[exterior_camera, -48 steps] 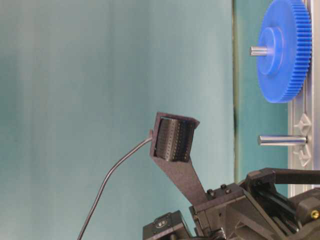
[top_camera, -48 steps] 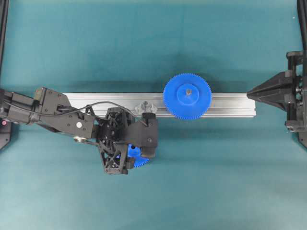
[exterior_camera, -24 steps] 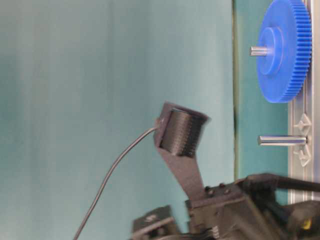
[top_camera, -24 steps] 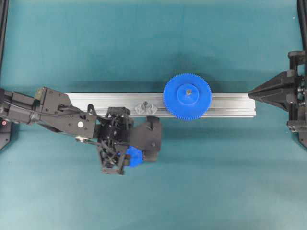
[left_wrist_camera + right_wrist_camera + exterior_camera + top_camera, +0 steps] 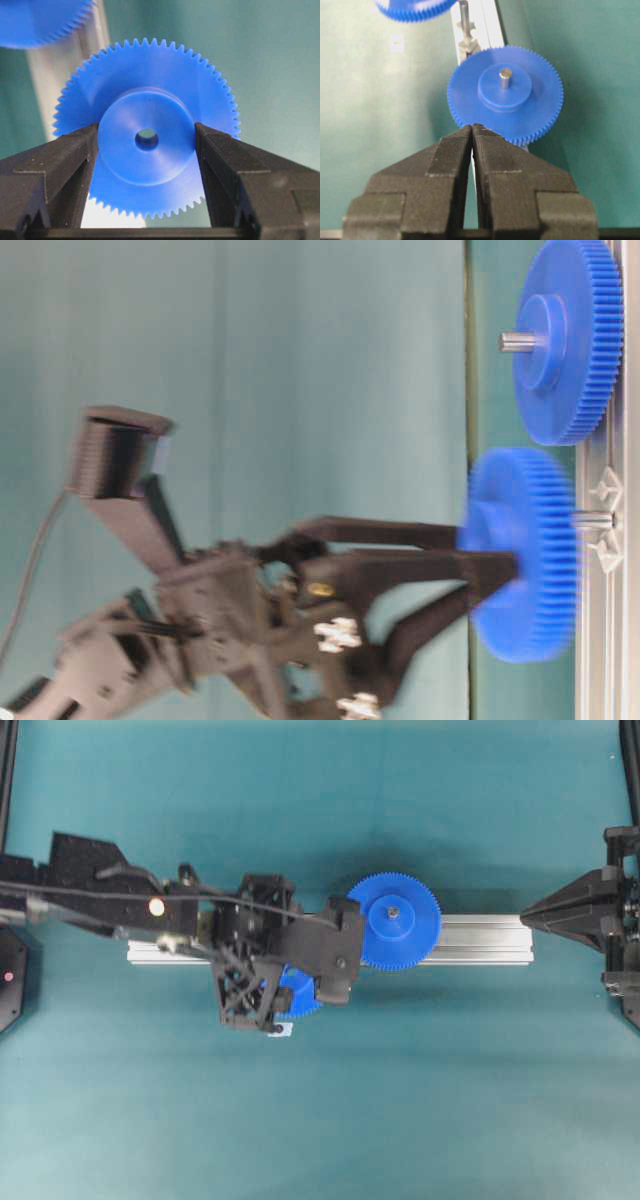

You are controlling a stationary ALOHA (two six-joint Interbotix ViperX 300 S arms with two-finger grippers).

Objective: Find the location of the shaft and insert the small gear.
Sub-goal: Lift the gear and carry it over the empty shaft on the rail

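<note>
The left claw (image 5: 146,145) is clamped on the hub of the small gear (image 5: 146,127), one finger on each side, the centre hole showing between them. From overhead most of this gear (image 5: 297,997) is hidden under the arm; only a blue arc shows at the rail's (image 5: 480,941) near edge. In the blurred table-level view the gear (image 5: 523,552) stands edge-on just before the rail, and only a short stub of the shaft (image 5: 592,521) shows between them; whether the shaft is in the hole cannot be told. The large gear (image 5: 394,920) sits on its own pin further along the rail. The right claw (image 5: 472,131) hangs apart from it, fingers pressed together, empty.
</note>
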